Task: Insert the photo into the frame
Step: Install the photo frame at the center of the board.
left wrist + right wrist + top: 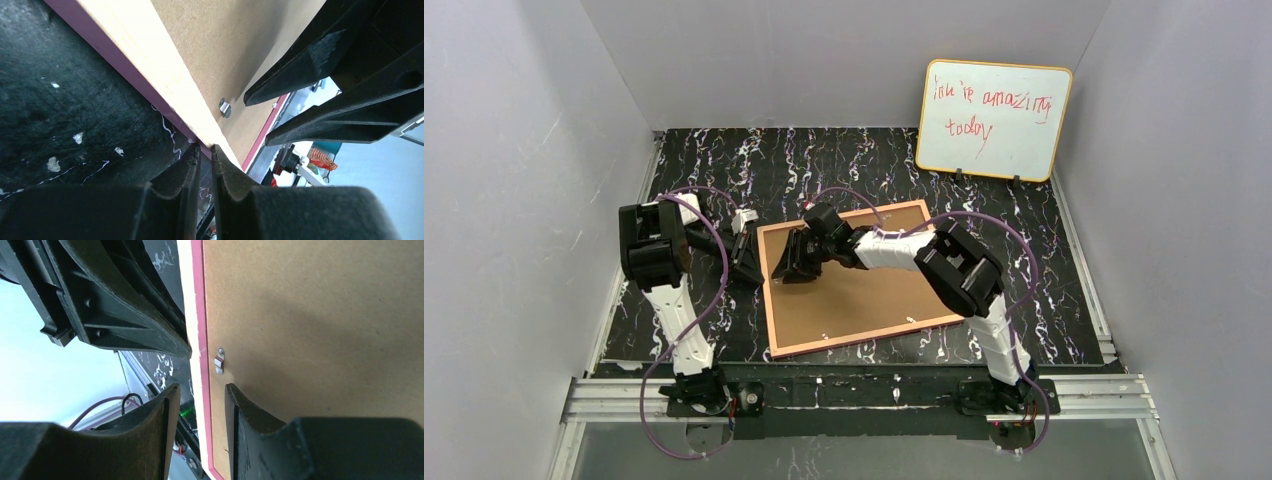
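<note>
The frame (776, 300) lies face down on the table, its brown backing board (864, 290) up. The photo is out of view. My left gripper (749, 262) is at the frame's left edge; in the left wrist view its tips (205, 149) are closed to a narrow gap, pressing against the outer side of the frame's edge (165, 75). My right gripper (792, 265) hangs over the same edge. In the right wrist view it (200, 390) is open and straddles the pink border (197, 300), one finger over the backing board (310, 315), just short of a small metal tab (218, 361).
A yellow-edged whiteboard (994, 120) with red writing leans at the back right. Grey walls close in the black marbled table (1044, 250) on three sides. The two grippers are very close together at the frame's left edge.
</note>
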